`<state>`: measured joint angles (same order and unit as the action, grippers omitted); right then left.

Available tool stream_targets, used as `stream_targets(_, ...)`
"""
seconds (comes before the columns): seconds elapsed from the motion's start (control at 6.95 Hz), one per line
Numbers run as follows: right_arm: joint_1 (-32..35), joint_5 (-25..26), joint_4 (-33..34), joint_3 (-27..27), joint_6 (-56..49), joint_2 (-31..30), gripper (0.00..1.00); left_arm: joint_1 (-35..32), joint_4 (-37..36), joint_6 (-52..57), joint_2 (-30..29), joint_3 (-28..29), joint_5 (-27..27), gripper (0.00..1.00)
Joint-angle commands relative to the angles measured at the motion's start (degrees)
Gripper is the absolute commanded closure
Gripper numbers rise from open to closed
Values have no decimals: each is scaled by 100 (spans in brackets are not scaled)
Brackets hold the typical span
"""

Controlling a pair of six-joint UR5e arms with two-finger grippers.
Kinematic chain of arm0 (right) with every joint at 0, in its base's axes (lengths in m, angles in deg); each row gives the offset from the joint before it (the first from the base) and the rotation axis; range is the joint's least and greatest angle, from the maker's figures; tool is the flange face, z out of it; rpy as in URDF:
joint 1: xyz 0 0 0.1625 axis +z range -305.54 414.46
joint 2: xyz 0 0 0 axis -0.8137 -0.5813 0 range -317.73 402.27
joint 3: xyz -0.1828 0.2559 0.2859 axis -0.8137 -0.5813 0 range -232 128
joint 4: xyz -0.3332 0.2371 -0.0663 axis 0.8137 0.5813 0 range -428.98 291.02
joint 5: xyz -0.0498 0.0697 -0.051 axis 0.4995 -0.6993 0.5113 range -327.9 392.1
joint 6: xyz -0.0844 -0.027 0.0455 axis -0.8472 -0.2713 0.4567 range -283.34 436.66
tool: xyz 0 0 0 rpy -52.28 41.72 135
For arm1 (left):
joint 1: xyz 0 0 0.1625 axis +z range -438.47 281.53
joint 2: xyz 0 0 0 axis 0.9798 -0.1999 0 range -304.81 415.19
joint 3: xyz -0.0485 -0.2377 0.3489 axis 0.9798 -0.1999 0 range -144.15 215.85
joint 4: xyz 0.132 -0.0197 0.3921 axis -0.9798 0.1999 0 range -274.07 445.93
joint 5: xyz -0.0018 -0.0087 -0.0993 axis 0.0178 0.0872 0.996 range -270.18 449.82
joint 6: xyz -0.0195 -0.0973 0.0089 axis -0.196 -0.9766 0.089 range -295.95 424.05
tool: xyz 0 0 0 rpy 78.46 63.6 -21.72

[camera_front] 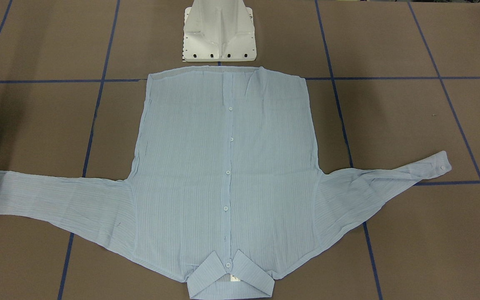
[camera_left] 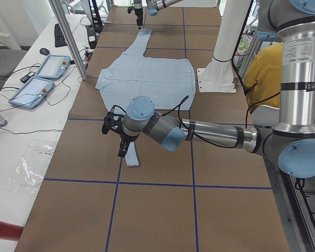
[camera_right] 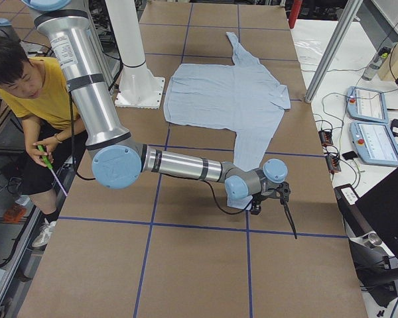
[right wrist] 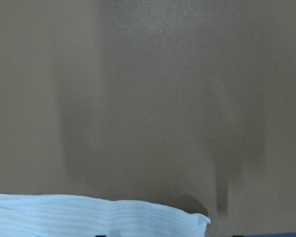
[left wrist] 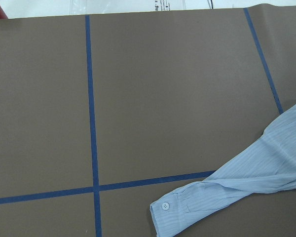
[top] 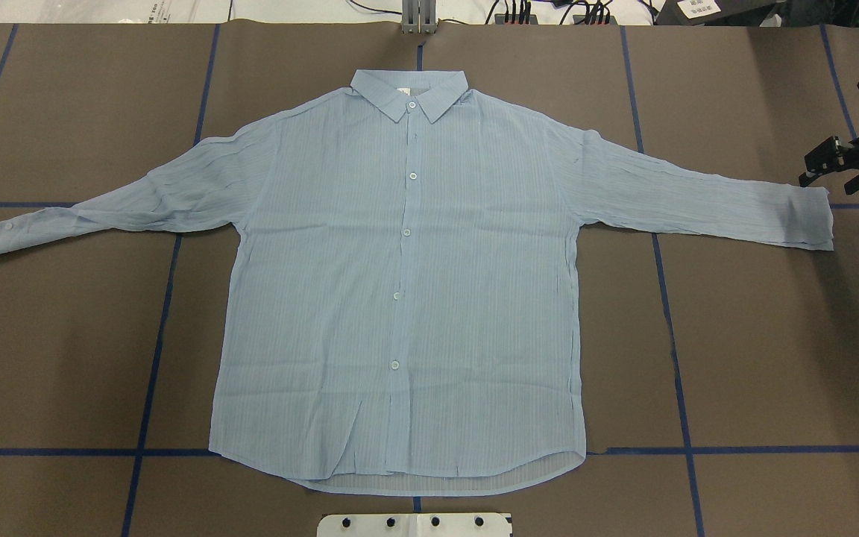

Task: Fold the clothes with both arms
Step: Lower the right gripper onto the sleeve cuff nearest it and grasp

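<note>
front view: the shirt (camera_front: 223, 166) lies flat on the table (camera_front: 411, 116), buttons up. its hem is just beside the base (camera_front: 219, 41), its collar is at the opposite end, and both sleeves are spread out sideways. no fold is made yet.

overhead: the right gripper (top: 836, 173) hangs just off the shirt's right cuff (top: 810, 220), near it but apart. its fingers look spread, with nothing between them. the left gripper is out of this view.

left side view: the left gripper (camera_left: 121, 144) hovers over the shirt's left cuff (camera_left: 132, 157). from here i cannot tell whether its fingers are parted or closed.

right side view: the right gripper sits low at the end of the shirt's right sleeve, with no cloth in it that i can see.

left wrist view: the left cuff (left wrist: 167, 210), button up, lies flat at the shirt's outer tip. no fingers show.

right wrist view: the right cuff (right wrist: 138, 217) edges in at the bottom. two finger shadows fall well apart on the table beyond it, which fits spread fingers.

the step in hand is probably taking both cuffs to fold the sleeves in over the shirt's front. to do it well, come straight down on each cuff and pinch both thin layers. lift only a little, then carry the two sleeves inward together so the body of the shirt is not dragged or wrinkled.
</note>
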<state>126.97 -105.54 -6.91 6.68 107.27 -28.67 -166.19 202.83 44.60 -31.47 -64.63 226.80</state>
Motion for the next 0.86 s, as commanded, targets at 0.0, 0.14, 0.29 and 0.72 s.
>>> stream_targets(0.0,-96,17,6,-155,-3,10,14,0,0,29,0,38,5,0)
stream_targets(0.14,-140,52,-3,-243,-12,62,17,0,0,29,0,38,5,0)
stream_targets(0.29,-140,70,6,-287,-12,89,25,0,9,38,0,47,5,0)
stream_targets(0.72,-140,44,6,-393,-3,177,100,0,9,38,0,47,5,0)
